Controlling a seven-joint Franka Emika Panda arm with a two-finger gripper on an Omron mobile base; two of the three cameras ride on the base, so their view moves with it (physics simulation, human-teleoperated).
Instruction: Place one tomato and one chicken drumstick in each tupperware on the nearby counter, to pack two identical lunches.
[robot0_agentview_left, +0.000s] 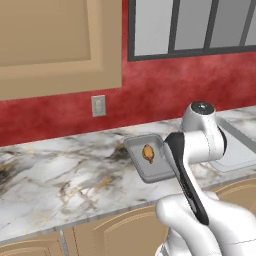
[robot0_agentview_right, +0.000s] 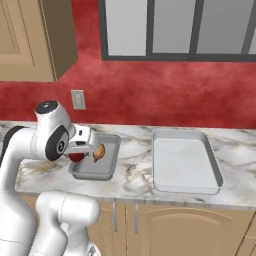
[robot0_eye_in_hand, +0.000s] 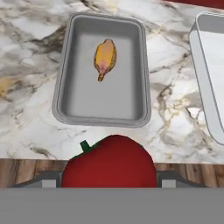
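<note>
- Counter (robot0_agentview_right: 135, 182): a marble worktop on tan cabinets. It carries both containers side by side, apart from each other, so each lunch can be packed without moving the base.
- Small tray (robot0_eye_in_hand: 70, 65): the left-hand container, grey and shallow. One drumstick (robot0_eye_in_hand: 105, 59) lies flat in its far half, which leaves the near half of the floor bare — room for the second item.
- Tomato (robot0_eye_in_hand: 109, 168): red, with its green stem to the upper left in the hand view. It sits between the fingertips, off the counter, just short of the small tray's near rim and above the counter edge.
- Gripper (robot0_agentview_right: 84, 150): jaws closed on the tomato, held wide because the fruit is round and broad. The hand looks down over the small tray, which suggests the tomato is meant for this tray.
- Large tray (robot0_agentview_right: 185, 160): the right-hand container. It holds nothing as yet, so by judgement the second lunch has not been started.
</note>
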